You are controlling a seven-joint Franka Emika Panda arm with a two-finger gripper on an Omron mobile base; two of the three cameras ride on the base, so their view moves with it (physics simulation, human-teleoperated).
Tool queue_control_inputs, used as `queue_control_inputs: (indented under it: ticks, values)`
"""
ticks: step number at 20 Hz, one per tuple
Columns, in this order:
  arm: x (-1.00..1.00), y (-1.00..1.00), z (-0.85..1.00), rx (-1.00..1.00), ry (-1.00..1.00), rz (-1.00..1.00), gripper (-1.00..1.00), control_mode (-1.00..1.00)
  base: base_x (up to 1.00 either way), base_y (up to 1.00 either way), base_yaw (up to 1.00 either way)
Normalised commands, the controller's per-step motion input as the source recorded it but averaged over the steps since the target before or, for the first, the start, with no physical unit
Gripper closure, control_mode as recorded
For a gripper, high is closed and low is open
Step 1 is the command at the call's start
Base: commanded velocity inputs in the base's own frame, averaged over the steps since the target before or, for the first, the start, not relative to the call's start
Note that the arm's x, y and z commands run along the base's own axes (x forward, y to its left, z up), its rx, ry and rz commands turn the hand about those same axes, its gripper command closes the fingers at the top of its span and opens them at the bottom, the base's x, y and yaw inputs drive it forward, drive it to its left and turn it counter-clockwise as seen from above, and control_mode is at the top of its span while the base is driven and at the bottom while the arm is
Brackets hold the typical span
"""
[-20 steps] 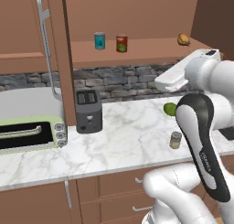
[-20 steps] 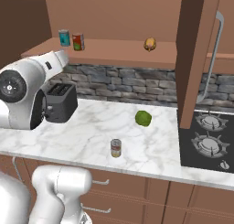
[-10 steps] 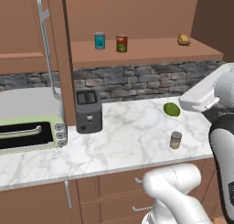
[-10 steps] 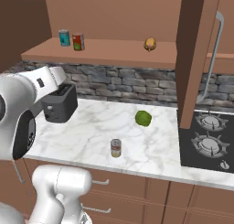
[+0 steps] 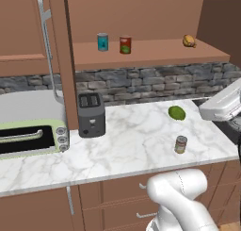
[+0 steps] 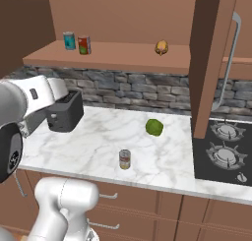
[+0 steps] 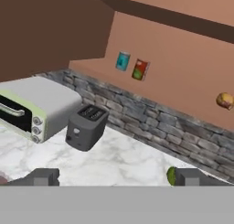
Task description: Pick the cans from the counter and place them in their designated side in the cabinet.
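Judging by how things lie, one can's done: red can [image 5: 125, 44] stands on the cabinet [image 5: 150, 53] shelf just beside the teal can [image 5: 102, 41], i.e. the right side, while the cream can [image 5: 180, 144] stands upright on the counter [image 5: 132, 140] near the front edge, w/ a green fruit [image 5: 177, 112] behind it. Gripper [image 7: 114, 177] is released, fingers [image 7: 42, 176] spread wide w/ nothing between them, aimed over the counter toward the toaster [image 7: 86, 126] and backsplash. Risks from here, as I read it: cream can is small and close to the counter lip, so a sloppy or off-centre approach could knock it over or nudge it off the edge; coming in from behind could bump the fruit and set it rolling. On the lift, the arm has to clear the shelf board and the open door [image 5: 59, 60], so a clip is possible there. At placement, plenty of room beside the two cans already up, but a careless set-down could topple them; dropping it at the far end by the orange-brown item [image 5: 188, 40] would be the wrong side. Labels: red can has a green patch, cream can a red-green band, but no writing or brand is legible at this res.
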Motion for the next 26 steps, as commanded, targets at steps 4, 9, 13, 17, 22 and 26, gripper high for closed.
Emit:
queue_control_inputs:
  ticks: [4, 9, 13, 17, 22, 26]
  values:
    - [-0.06, 0.00, -0.13, 0.00, 0.04, -0.12, -1.00, -1.00, 0.00, 0.00, 0.00]
    - [-0.04, -0.19, -0.27, 0.00, 0.12, -0.24, -1.00, -1.00, 0.00, 0.00, 0.00]
    - [0.00, -0.27, -0.27, 0.00, 0.11, -0.21, -1.00, -1.00, 0.00, 0.00, 0.00]
    - [0.00, -0.30, -0.22, 0.04, 0.14, -0.13, -1.00, -1.00, 0.00, 0.00, 0.00]
    - [0.00, -0.31, -0.17, 0.08, 0.10, -0.04, -1.00, -1.00, 0.00, 0.00, 0.00]
    - [0.00, -0.29, -0.16, 0.11, 0.07, 0.00, -1.00, -1.00, 0.00, 0.00, 0.00]
